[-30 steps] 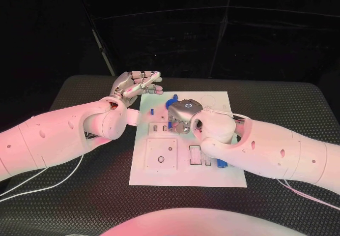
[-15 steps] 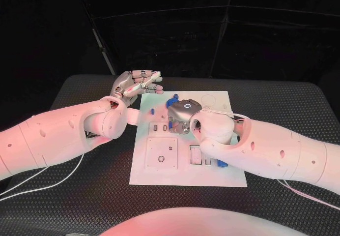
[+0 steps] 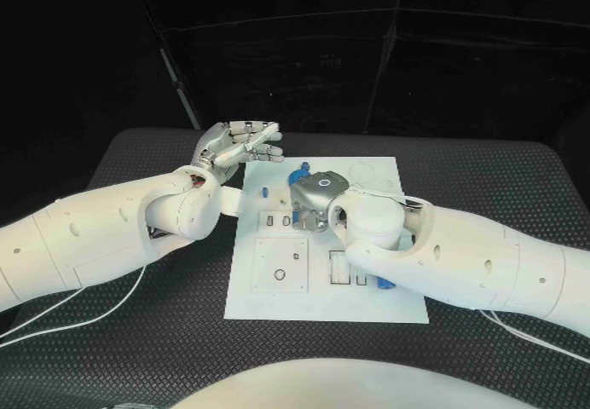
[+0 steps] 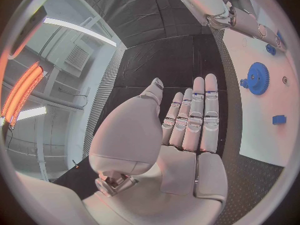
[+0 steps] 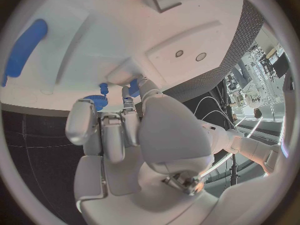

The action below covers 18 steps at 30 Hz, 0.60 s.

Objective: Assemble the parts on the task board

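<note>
Hovering flat-fingered beside the task board [image 3: 369, 308], left hand [image 3: 236, 145] empty.

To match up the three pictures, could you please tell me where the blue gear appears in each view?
Head view: the blue gear lies on the far part of the task board, just beyond the right hand.
Left wrist view: gear lies flat on the board, beyond the left hand.
Right wrist view: gear is partly hidden behind the fingers.
Shared landmark: the white task board.
</note>
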Motion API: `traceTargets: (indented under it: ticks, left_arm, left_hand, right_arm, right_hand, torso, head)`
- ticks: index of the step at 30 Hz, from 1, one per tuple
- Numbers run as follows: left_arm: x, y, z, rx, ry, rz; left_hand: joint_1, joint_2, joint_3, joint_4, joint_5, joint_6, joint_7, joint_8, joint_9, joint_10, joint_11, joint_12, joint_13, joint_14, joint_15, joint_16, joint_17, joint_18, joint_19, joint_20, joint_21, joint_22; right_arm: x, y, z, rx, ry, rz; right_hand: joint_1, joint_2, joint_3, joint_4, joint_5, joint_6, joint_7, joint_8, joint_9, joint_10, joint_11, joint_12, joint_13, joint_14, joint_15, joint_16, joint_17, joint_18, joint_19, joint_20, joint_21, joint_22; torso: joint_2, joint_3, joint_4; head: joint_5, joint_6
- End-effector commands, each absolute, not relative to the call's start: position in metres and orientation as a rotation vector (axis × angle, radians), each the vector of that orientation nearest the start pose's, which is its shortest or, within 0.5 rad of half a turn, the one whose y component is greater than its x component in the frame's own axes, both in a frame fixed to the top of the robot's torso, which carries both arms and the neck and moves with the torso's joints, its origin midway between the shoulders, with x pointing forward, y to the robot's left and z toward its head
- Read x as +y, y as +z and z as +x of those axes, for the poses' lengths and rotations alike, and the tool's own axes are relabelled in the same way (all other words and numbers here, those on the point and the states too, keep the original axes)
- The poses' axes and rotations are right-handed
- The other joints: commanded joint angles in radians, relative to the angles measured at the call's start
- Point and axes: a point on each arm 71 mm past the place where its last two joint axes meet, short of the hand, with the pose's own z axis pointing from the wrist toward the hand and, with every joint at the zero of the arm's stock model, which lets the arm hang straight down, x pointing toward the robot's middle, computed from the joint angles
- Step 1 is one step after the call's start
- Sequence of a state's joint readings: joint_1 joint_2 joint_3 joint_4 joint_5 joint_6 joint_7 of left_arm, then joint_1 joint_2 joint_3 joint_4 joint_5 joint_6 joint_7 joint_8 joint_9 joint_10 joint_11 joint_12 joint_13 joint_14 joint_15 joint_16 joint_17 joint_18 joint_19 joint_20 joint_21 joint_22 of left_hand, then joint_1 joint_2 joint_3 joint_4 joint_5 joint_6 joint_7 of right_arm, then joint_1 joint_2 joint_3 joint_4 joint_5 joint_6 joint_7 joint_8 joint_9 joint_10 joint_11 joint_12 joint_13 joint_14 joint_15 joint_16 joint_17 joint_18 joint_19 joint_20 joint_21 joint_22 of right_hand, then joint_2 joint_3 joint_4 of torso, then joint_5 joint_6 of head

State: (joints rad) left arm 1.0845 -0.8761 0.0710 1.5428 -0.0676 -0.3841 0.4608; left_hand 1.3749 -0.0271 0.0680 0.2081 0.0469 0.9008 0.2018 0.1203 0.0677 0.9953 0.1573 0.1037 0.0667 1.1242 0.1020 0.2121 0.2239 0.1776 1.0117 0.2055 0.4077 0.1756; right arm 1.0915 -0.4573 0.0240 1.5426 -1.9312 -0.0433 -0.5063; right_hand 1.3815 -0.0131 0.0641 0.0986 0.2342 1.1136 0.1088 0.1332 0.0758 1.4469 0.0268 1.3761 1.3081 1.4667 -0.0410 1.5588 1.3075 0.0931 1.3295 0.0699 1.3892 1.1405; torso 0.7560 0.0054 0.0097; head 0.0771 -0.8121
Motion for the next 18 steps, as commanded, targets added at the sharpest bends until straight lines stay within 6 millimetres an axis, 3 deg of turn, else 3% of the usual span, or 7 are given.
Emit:
traceTargets:
  ticks: [1,18]
  left_arm:
    - [0.2251,-0.1842,0.4817,1.291,-1.529,-1.092]
    - [0.2256,-0.1848,0.4823,1.293,-1.525,-1.094]
  left_hand:
    - [0.006,0.004,-0.005,-0.006,0.001,0.002,0.0,-0.007,-0.002,0.003,0.004,-0.008,-0.002,-0.004,0.004,-0.006,0.003,0.003,0.0,0.002,-0.006,-0.002]
    - [0.007,0.006,-0.008,-0.008,0.001,-0.005,-0.003,-0.014,-0.003,0.001,0.006,-0.013,-0.002,-0.004,0.005,-0.01,0.005,0.003,0.0,0.003,-0.008,-0.003]
  right_arm:
    - [-0.0162,-0.202,0.4413,1.673,0.415,-0.546]
    - [-0.0159,-0.2027,0.4427,1.673,0.411,-0.545]
  right_hand:
    - [-0.006,0.0,0.004,0.004,-0.003,-0.012,0.002,-0.003,-0.003,-0.005,0.002,-0.006,0.077,0.096,0.002,-0.003,0.225,-0.008,-0.002,0.001,-0.007,-0.001]
    - [-0.02,-0.018,0.009,0.011,0.002,-0.041,0.015,-0.019,-0.007,-0.016,0.013,-0.02,0.066,0.093,0.011,-0.008,0.214,-0.005,-0.012,0.009,-0.016,-0.018]
  torso:
    - [0.0,0.0,0.0005]
    - [0.0,0.0,0.0001]
  head:
    - [0.0,-0.001]
    - [0.002,-0.003]
